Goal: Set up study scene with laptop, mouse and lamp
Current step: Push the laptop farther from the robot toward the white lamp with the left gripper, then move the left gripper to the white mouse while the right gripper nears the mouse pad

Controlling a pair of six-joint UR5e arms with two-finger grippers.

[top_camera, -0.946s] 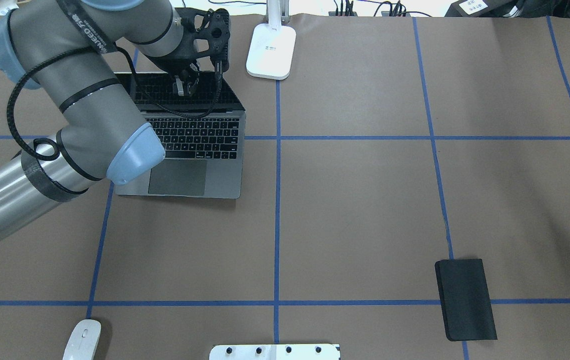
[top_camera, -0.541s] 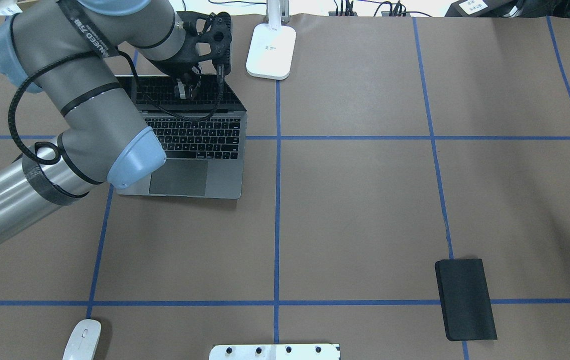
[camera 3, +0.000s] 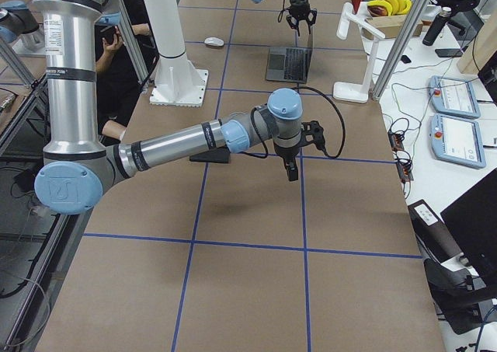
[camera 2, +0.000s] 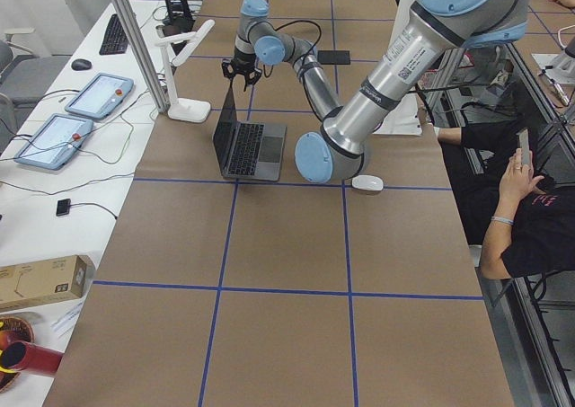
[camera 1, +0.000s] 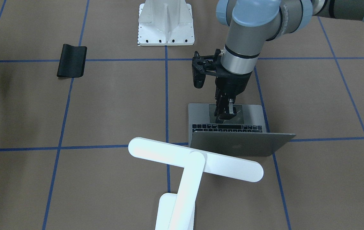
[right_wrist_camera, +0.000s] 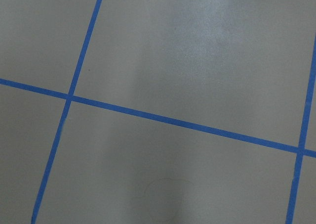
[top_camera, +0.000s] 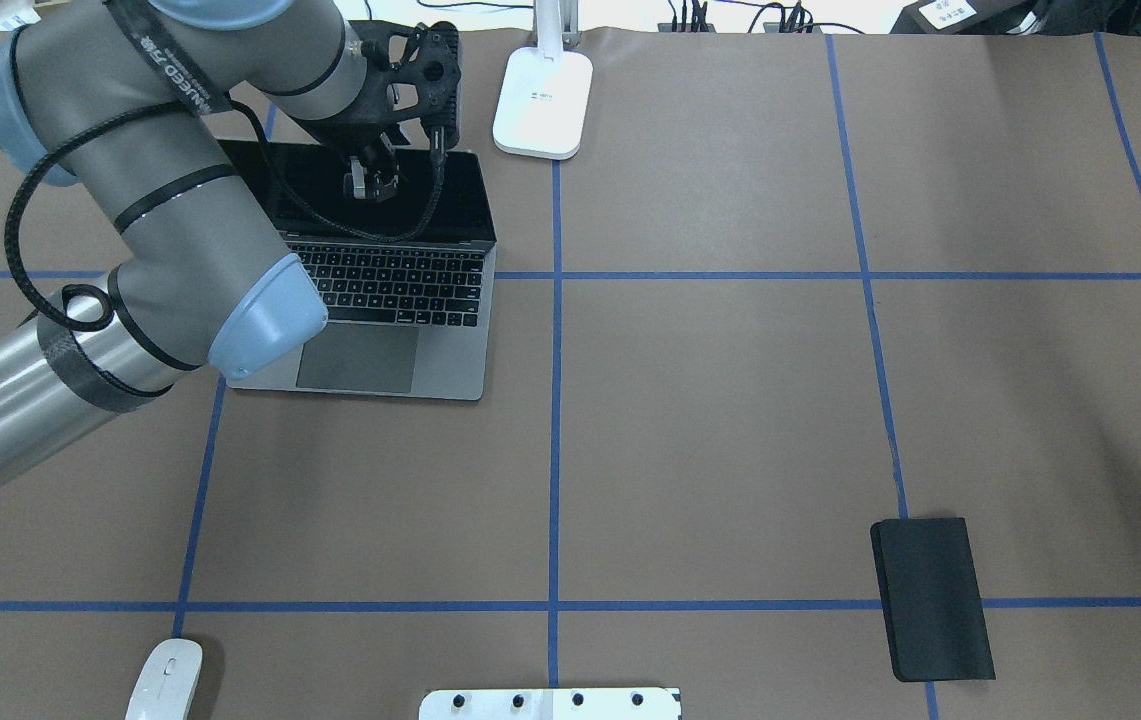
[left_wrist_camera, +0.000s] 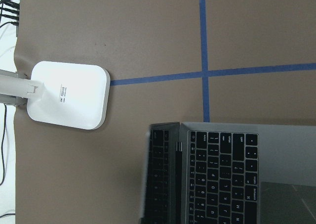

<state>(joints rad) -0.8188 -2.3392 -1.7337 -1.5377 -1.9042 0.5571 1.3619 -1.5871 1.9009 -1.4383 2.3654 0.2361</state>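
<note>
The laptop [top_camera: 400,345] stands open at the far left, its lid leaning back, with the apple logo on the lid in the front-facing view [camera 1: 239,145]. My left gripper [top_camera: 371,187] hangs over the screen with its fingers a little apart, and it holds nothing. In the front-facing view the left gripper [camera 1: 225,115] is apart from the lid's top edge. The lamp [top_camera: 542,100] stands just right of the laptop, its bar head [camera 1: 194,159] above the table. The mouse [top_camera: 165,680] lies at the near left edge. My right gripper [camera 3: 291,169] points down over bare table; it holds nothing, but I cannot tell whether it is open or closed.
A black mat [top_camera: 933,598] lies at the near right. A white bolted pedestal [camera 1: 166,24] stands at the robot's side of the table. Cables and tablets [camera 2: 85,110] sit beyond the far edge. A seated person [camera 2: 530,200] is beside the table.
The laptop lid has tipped further back, so more of the screen faces up. My left gripper has stayed over the screen. The mouse, lamp and mat have not moved.
</note>
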